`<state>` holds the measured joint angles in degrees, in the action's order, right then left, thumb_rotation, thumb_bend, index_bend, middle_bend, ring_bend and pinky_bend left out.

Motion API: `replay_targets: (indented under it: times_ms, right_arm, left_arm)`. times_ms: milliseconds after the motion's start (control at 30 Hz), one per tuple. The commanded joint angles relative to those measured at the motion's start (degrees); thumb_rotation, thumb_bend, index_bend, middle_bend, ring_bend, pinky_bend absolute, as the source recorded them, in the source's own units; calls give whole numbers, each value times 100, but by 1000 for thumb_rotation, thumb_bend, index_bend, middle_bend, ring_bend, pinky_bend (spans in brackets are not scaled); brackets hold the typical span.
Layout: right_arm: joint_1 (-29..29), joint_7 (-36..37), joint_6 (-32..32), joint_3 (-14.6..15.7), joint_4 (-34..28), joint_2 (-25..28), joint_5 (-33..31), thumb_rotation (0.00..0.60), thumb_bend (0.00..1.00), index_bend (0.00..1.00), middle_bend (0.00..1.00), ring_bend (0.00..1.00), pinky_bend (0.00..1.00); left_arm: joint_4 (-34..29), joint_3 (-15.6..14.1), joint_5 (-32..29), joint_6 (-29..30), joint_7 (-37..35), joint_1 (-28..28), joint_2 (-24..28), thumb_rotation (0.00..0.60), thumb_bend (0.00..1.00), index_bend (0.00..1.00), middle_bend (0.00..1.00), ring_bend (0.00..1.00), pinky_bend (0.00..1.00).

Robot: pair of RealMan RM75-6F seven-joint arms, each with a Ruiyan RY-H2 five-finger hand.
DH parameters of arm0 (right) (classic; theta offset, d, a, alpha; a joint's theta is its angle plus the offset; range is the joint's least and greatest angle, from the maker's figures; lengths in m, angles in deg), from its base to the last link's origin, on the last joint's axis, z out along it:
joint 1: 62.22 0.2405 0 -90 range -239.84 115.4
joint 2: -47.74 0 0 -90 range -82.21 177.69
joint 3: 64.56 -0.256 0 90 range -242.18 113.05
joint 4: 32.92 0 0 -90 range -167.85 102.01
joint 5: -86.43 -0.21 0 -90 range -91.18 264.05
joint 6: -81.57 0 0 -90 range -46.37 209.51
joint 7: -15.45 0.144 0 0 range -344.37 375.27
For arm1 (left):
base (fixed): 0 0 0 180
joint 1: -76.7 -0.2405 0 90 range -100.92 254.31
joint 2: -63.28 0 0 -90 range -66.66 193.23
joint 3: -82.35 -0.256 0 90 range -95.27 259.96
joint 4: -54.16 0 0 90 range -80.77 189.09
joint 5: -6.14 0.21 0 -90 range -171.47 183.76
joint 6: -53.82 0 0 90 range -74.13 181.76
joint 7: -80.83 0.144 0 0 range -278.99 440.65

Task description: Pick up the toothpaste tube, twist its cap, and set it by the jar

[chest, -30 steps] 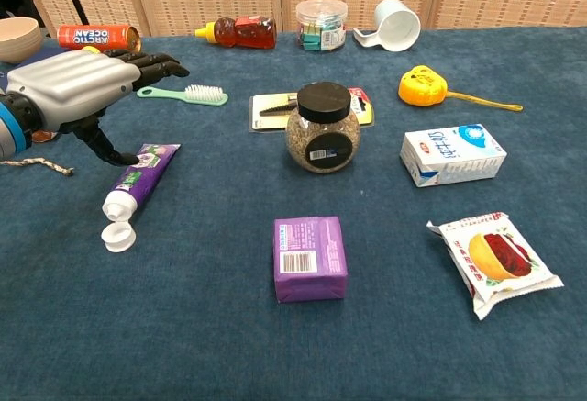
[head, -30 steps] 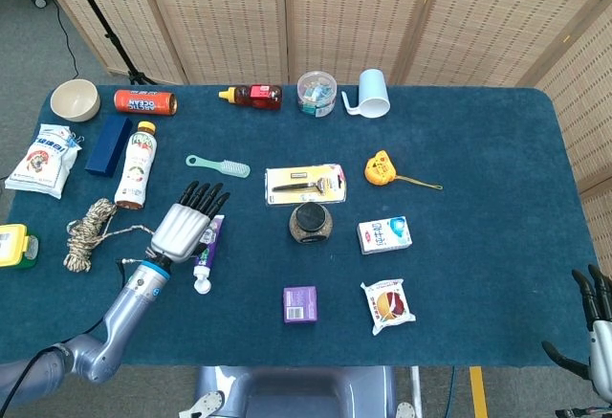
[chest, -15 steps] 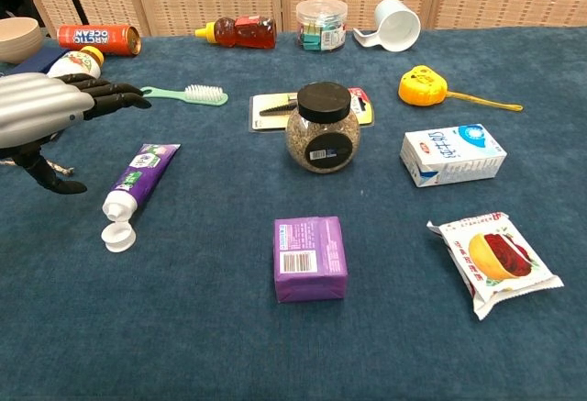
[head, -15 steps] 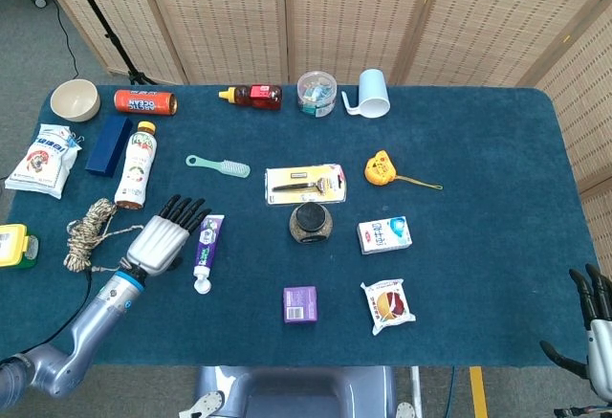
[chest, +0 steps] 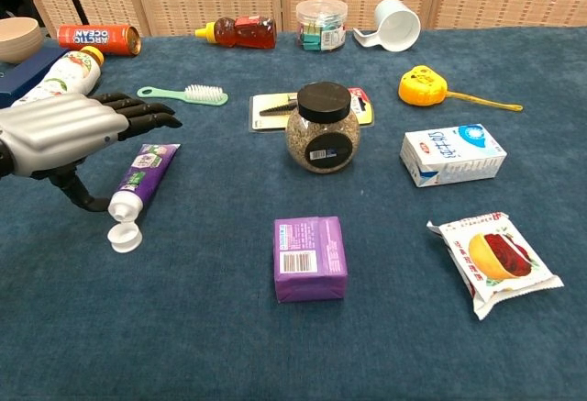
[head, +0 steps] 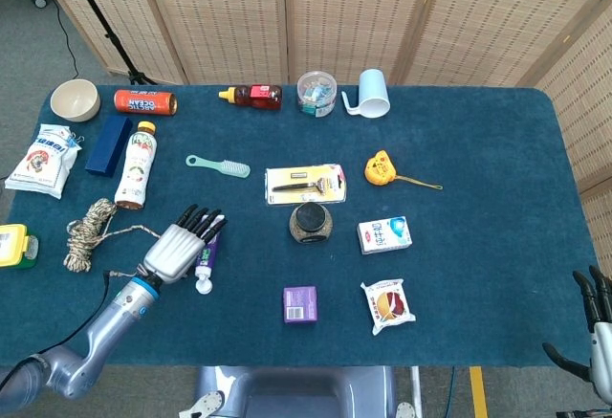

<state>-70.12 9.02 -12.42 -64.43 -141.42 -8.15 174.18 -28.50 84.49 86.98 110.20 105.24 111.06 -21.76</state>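
Observation:
The purple and white toothpaste tube [chest: 144, 172] lies flat on the blue table, its white flip cap [chest: 124, 236] hanging open at the near end. The head view shows the same tube [head: 207, 257] partly under my fingers. My left hand [chest: 62, 134] hovers low over the tube's left side with its fingers stretched out flat. The thumb hangs down beside the tube's neck, and the hand holds nothing. It also shows in the head view [head: 178, 249]. The black-lidded glass jar [chest: 322, 128] stands upright to the right of the tube. My right hand [head: 598, 326] hangs off the table's near right corner, fingers apart.
A purple box [chest: 310, 257] lies in front of the jar, with a snack packet [chest: 493, 261] and a milk carton [chest: 452, 154] to the right. A razor pack [chest: 275, 105] lies behind the jar. A green brush [chest: 186, 94], a drink bottle [head: 136, 163] and a rope [head: 87, 233] surround my left hand.
My left hand drew back to the left, then returned right and lower beside the tube. The tube and its cap have shifted slightly to the right.

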Motion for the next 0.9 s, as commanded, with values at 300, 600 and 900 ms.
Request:
replay_targets:
  times_ms: [300,600,900]
  right_arm:
    - [-47,115,-48,-2,58,12,-10,600,122,0,0,0,0]
    - [-113,175,-129,-2,105,23,-19,600,123,0,0,0,0]
    - [-142,142,-139,13,84,11,15,600,122,0,0,0,0]
  left_arm:
    - [104,287,-271,-32,357,242,-661,600,190,0,0,0,0]
    - [196,704,-746,-211,518,566,-1108,600,190,0,0,0,0]
    - [-91,789,-1330,-697,371,728,-568,600,190,0,0,0,0]
